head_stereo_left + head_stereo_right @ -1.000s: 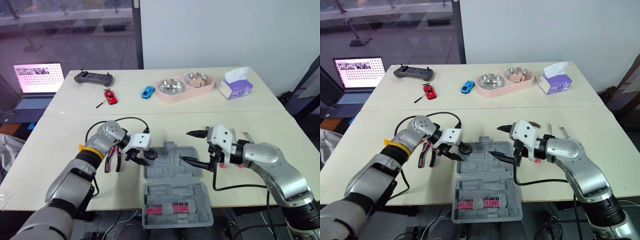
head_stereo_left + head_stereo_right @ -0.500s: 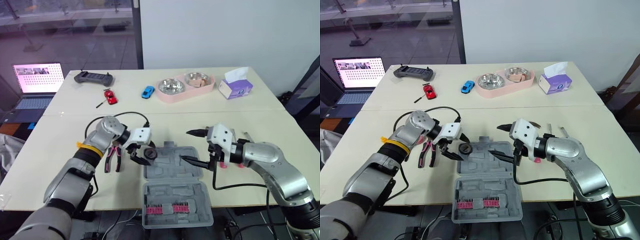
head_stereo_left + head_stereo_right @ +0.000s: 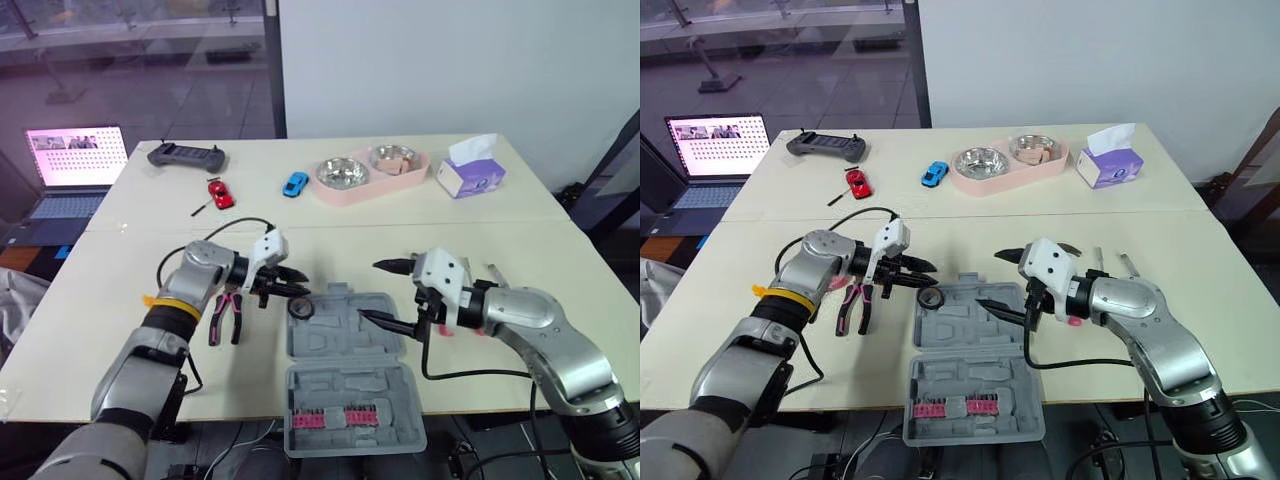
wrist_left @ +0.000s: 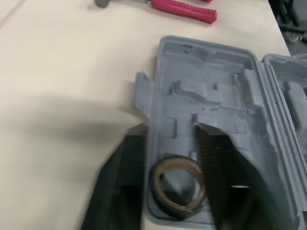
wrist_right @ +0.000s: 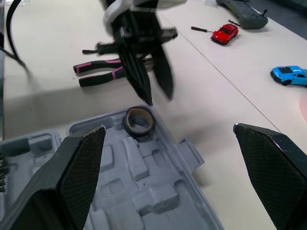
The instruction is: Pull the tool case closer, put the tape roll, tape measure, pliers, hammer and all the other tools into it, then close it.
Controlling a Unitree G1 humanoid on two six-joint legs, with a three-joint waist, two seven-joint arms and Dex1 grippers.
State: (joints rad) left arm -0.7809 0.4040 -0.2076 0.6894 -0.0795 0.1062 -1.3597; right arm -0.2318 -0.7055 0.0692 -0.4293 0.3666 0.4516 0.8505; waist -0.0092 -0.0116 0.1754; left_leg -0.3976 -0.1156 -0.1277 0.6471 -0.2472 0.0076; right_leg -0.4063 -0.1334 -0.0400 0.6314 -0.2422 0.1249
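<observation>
While open, tool case (image 3: 345, 335) with tape roll (image 3: 300, 308) in one corner recess — left hand (image 3: 298, 283) partly open, right hand (image 3: 370, 292) wide.

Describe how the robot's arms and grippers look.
The left arm and right arm have rounded silver-grey shells and looping black cables. The left gripper and right gripper each have a white housing and two black tapered fingers. A yellow band rings the left forearm.
</observation>
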